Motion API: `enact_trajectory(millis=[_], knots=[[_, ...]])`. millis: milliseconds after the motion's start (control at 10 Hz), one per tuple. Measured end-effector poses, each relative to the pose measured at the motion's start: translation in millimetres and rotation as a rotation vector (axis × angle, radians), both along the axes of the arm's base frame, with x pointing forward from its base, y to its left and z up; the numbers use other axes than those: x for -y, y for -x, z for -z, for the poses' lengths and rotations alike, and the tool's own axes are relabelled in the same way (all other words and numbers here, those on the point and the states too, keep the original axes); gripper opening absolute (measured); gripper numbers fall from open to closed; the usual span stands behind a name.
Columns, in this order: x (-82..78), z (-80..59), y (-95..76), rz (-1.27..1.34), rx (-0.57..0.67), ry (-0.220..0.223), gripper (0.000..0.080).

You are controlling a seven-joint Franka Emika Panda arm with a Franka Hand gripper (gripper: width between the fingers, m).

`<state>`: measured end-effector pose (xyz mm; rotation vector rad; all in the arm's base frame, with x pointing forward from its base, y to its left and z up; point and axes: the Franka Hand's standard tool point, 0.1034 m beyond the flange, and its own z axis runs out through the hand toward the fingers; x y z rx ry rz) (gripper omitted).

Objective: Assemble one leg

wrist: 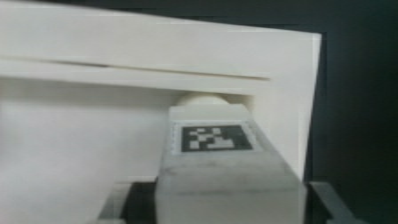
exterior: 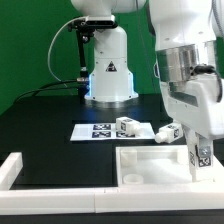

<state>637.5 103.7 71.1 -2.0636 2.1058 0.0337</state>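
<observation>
At the right edge of the exterior frame, the fingers (exterior: pixel 200 158) are closed on a small white tagged block, the leg (exterior: pixel 200 154), held upright over the large white rimmed square panel (exterior: pixel 140 165) on the black surface (exterior: pixel 40 120), seemingly to seat its tip in a corner hole.

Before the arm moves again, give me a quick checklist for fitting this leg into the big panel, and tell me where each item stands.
1. Leg held: the gripper is shut on the leg. Ok.
2. Leg upright: it stands roughly vertical in the exterior view. Ok.
3. Leg over the panel: its lower end is at the corner on the exterior view's right. Ok.
4. Leg tip lined up with a hole: no hole visible in the wrist view. Cannot tell.
5. Spare legs clear: they lie by the marker board, apart from the panel. Ok.
</observation>
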Motion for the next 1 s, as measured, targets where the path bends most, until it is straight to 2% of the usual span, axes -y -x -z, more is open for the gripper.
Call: enact_trajectory(millis=[200, 300, 400, 500, 600, 700, 1000], knots=[[-0.4, 0.1, -0.3, 0.036, -0.009, -0.004, 0.0288], [0.5, 0.8, 0.4, -0.079, 0.006, 0.016, 0.0288], [1.6, 1.7, 1.5, -0.264, 0.028, 0.045, 0.0507], [3.4, 1.5, 0.8, -0.459, 0.058, 0.067, 0.0507], [0.6, 2.4, 1.5, -0.667, 0.085, 0.08, 0.0619], [-1.5, 6.5, 5.0, -0.847, 0.104, 0.079, 0.064], [4.2, 6.7, 3.9, -1.009, 0.119, 0.116, 0.0648]])
